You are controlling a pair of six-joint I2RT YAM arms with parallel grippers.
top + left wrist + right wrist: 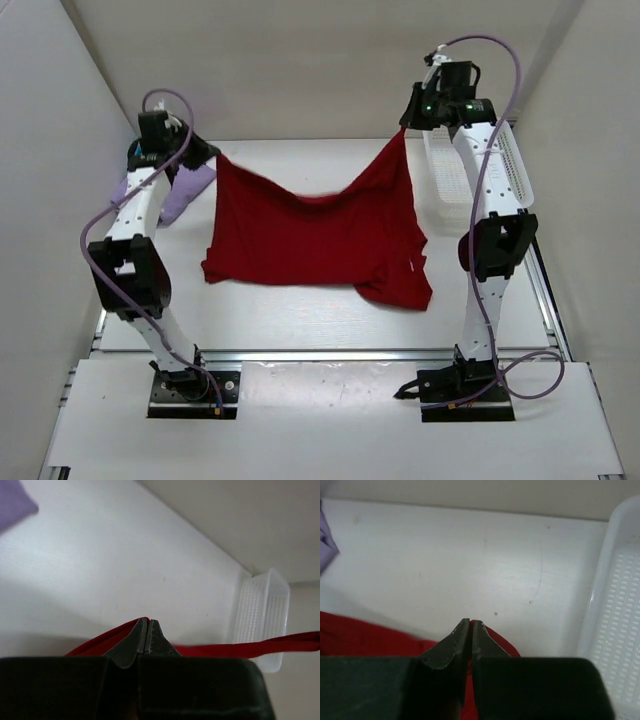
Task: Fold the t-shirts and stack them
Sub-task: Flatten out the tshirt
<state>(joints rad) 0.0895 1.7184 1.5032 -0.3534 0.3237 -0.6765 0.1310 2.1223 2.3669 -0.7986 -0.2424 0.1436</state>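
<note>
The red t-shirt [310, 235] hangs stretched between my two grippers, its lower part resting on the table. My left gripper [212, 156] is shut on its left top corner; the left wrist view shows the jaws [146, 621] pinched on red cloth [280, 642]. My right gripper [405, 130] is shut on the right top corner, held higher; red cloth [350, 635] shows at the jaws [471, 622]. The lavender t-shirt [180, 192] lies folded at the far left, behind my left arm. A bit of teal [135, 155] shows beside the left wrist.
A white mesh basket [478, 175] stands at the far right, partly behind my right arm; it also shows in the left wrist view [260, 620] and the right wrist view [620, 625]. White walls enclose the table on three sides.
</note>
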